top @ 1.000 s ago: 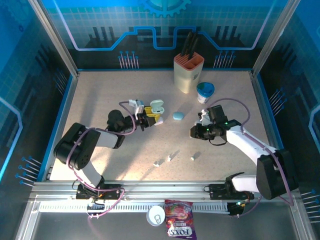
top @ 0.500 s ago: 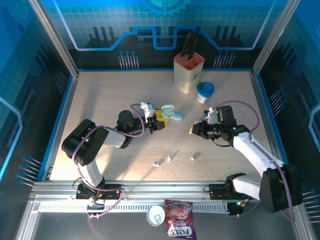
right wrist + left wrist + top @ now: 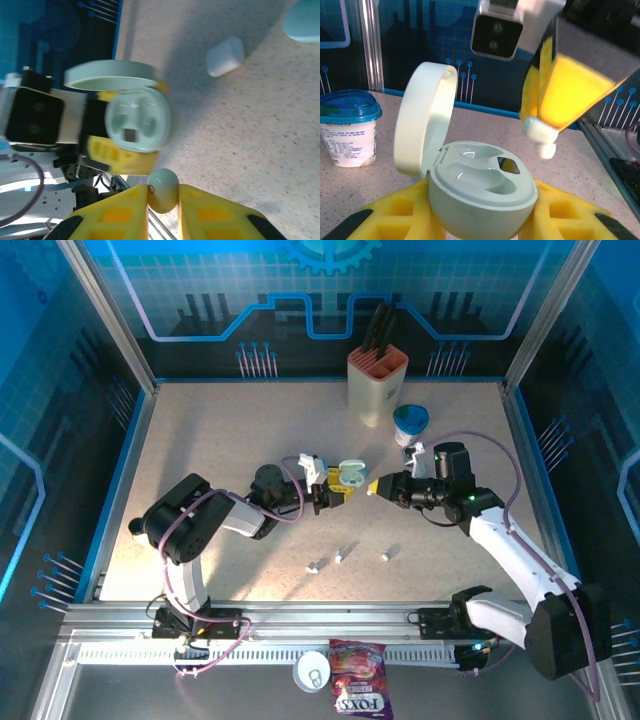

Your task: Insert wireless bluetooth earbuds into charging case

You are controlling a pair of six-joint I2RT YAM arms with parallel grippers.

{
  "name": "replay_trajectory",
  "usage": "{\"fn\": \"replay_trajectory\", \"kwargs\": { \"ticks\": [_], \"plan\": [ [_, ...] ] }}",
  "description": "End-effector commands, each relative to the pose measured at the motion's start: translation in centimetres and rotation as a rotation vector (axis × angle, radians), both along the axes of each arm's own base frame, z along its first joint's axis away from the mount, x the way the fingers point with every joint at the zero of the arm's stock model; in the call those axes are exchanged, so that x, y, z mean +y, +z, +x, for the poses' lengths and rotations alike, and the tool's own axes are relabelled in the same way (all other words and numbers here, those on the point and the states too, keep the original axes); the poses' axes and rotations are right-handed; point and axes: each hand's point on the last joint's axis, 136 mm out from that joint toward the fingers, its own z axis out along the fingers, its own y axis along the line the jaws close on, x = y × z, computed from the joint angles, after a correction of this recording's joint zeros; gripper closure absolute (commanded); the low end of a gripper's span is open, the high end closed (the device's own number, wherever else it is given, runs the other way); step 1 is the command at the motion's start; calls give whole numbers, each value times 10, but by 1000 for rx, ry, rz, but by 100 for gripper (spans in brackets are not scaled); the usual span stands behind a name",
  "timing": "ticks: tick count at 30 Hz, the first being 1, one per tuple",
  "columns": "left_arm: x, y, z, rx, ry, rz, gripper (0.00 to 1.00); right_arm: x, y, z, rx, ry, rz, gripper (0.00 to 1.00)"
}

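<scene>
Now left claw [image 3: 333,491] clamps open case [image 3: 480,192]; right claw [image 3: 162,200] pinches earbud [image 3: 163,189] just beside it.

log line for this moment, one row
phase: pre-insert | left tool: shut on open charging case, lid up, wells empty | right tool: shut on earbud, poised by case, not inserted

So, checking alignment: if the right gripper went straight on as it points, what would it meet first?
Probably the open charging case held by the left gripper; the earbud in the right gripper aims roughly at it, though depth is unclear.
</scene>
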Motion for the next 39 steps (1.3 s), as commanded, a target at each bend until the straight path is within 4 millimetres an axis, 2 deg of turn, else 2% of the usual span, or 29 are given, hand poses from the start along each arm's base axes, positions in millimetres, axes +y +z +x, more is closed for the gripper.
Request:
{"fn": "replay_trajectory", "kwargs": {
  "ticks": [1, 9, 28, 32, 37, 38, 39],
  "plan": [
    [-9, 6, 2, -92, 8, -3, 71, 16, 32, 1, -82, 50, 38, 79],
    [-20, 3, -5, -137, 1, 13, 71, 31, 36, 11, -104, 79, 15, 79],
    [-27, 9, -6, -125, 14, -4, 72, 34, 1, 17, -42, 76, -65, 79],
    [-26, 10, -4, -120, 24, -9, 72, 33, -1, 17, -36, 73, -81, 74],
    [-25, 11, -1, -110, 41, -12, 72, 26, -4, 13, -38, 61, -124, 61],
    [-25, 11, -1, -107, 44, -13, 72, 26, 9, 17, -70, 58, -120, 60],
    [-25, 10, 0, -102, 44, -13, 72, 25, 11, 16, -75, 58, -125, 58]
  ]
}}
